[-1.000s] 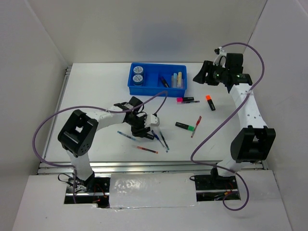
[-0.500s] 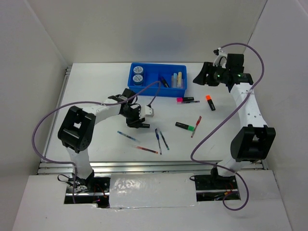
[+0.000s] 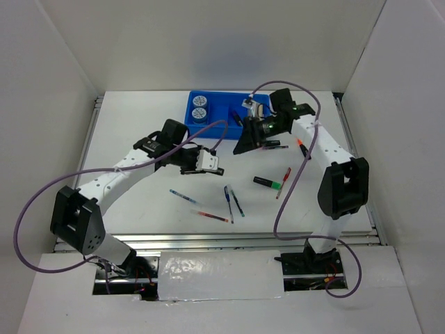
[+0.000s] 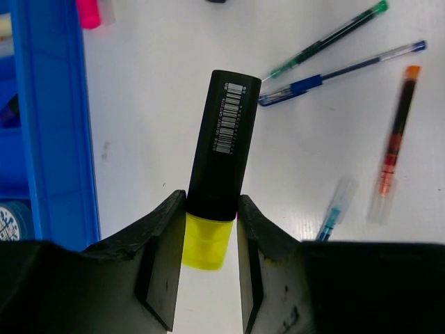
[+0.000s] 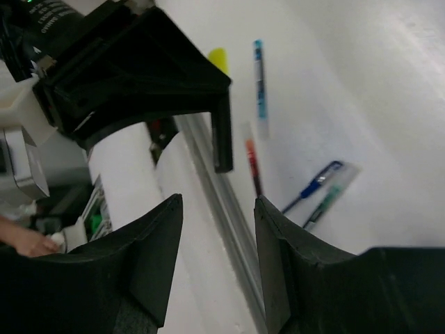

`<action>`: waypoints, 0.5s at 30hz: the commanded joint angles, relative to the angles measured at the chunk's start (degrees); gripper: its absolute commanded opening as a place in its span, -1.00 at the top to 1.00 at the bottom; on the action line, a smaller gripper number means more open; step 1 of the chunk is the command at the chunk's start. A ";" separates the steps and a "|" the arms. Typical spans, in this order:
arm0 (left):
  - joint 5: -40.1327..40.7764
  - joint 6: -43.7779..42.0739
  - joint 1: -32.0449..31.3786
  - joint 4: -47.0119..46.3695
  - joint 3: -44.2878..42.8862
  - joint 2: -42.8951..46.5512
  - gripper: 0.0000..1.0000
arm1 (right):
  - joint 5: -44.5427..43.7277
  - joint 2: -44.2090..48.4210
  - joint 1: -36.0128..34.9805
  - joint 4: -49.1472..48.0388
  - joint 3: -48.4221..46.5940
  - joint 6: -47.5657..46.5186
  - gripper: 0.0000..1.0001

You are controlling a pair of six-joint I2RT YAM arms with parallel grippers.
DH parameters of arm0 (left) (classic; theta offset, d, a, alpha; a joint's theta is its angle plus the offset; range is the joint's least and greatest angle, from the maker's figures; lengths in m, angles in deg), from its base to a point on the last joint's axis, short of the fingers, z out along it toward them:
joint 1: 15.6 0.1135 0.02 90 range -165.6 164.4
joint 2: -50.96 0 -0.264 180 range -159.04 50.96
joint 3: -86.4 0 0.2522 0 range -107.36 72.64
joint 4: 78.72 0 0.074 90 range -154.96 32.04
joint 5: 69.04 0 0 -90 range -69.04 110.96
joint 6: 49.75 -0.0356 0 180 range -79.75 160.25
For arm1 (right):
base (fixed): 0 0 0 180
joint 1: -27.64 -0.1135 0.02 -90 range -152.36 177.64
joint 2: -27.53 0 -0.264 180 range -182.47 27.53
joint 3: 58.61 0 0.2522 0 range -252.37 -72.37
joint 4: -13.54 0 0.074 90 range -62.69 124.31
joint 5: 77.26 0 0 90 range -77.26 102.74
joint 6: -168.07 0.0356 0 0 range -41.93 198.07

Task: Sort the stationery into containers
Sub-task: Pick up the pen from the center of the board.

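Farthest from the blue tray, toward the arm bases, four thin pens lie loose on the table: a red pen, a pale-blue pen, and a green pen close beside a blue pen. A little closer to the tray, out beyond its right end, a green highlighter and a second red pen lie side by side.

Closer again, the left gripper is clenched on a yellow highlighter. It holds the yellow cap, and the black body sticks out past the fingertips. The marker is carried above the table on the near side of the tray, not yet over any compartment. The right gripper hangs just near the tray's right half, its jaws apart with nothing between them. A pink highlighter lies right by the tray's near wall. An orange highlighter shows partly behind the right arm, off the tray's right end.

Inside the tray, two pale-blue discs sit in the compartment at its left end, and a dark pen lies in a middle compartment. The right arm hides most of the right-hand compartments.

I judge the sorting well short of halfway. A few items are placed, one is in hand, and nine lie outside the tray.
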 commanded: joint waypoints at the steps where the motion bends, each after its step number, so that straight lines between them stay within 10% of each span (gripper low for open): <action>1: -3.22 -3.34 -2.11 3.81 -1.87 3.13 0.87 | 5.61 1.04 -3.33 3.32 -1.22 -2.03 -0.06; 15: -0.58 -0.70 -6.33 0.66 -0.46 9.55 0.88 | 4.55 -3.79 -13.18 3.50 1.16 0.08 -0.17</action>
